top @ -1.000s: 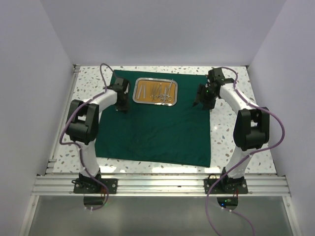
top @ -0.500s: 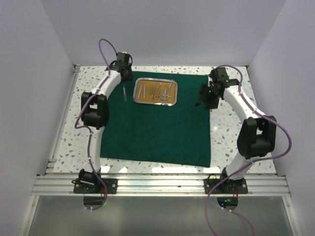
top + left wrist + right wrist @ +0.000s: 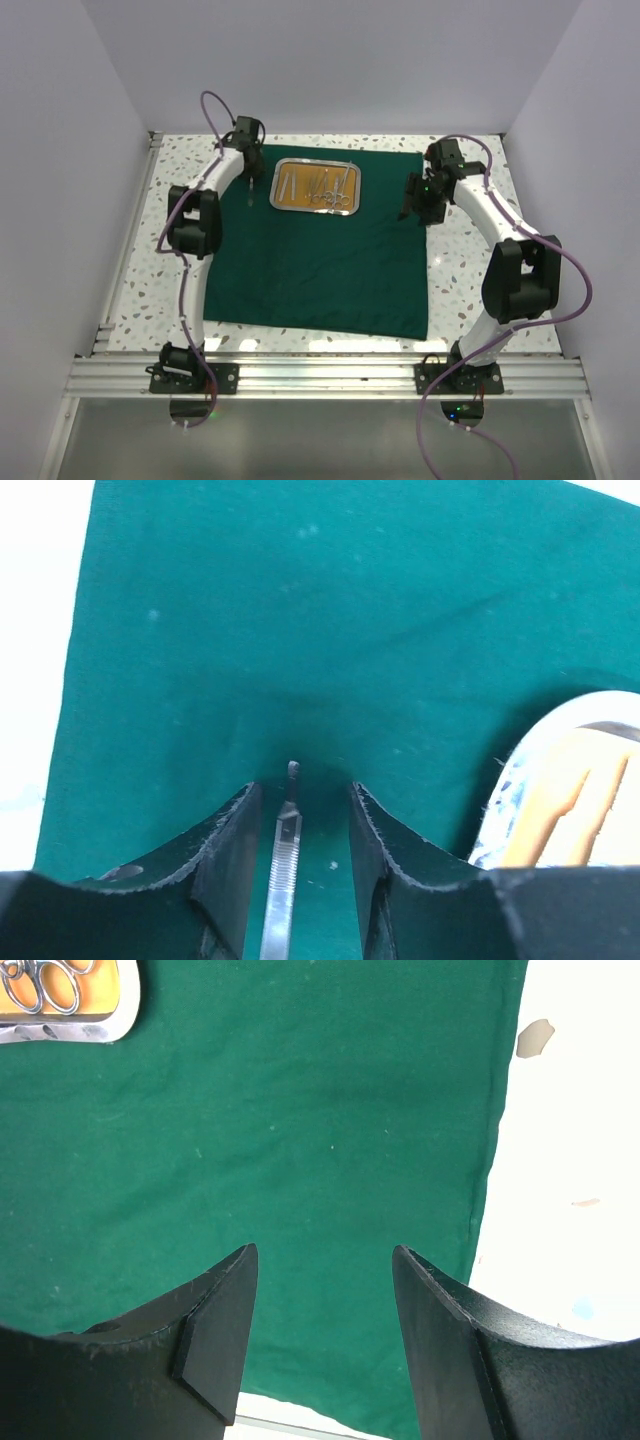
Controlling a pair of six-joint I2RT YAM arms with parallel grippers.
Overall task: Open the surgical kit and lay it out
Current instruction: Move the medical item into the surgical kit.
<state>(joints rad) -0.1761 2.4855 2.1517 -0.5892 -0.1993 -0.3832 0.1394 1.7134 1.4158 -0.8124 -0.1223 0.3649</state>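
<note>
Surgical kit tray (image 3: 315, 162) sits at 12 o'clock on the cloth (image 3: 320, 270). The jaws of the left gripper (image 3: 300, 790) straddle a slim instrument (image 3: 283, 870) without touching it, and those of the right gripper (image 3: 323, 1252) gape empty.

- slim instrument (image 3: 283, 880) runs off the bottom edge; held or not, can't tell
- tray (image 3: 560, 780) cut by right edge, blurred
- ring handles (image 3: 40, 980) cut by top edge
- tray instruments (image 3: 320, 186) too small overhead

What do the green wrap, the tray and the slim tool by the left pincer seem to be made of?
Wrap: cloth, matte dark green, softly creased. Tray: probably steel, with a shiny reflective rim; its orange-brown floor is unclear. Slim tool: likely metal, silvery and glinting.
</note>
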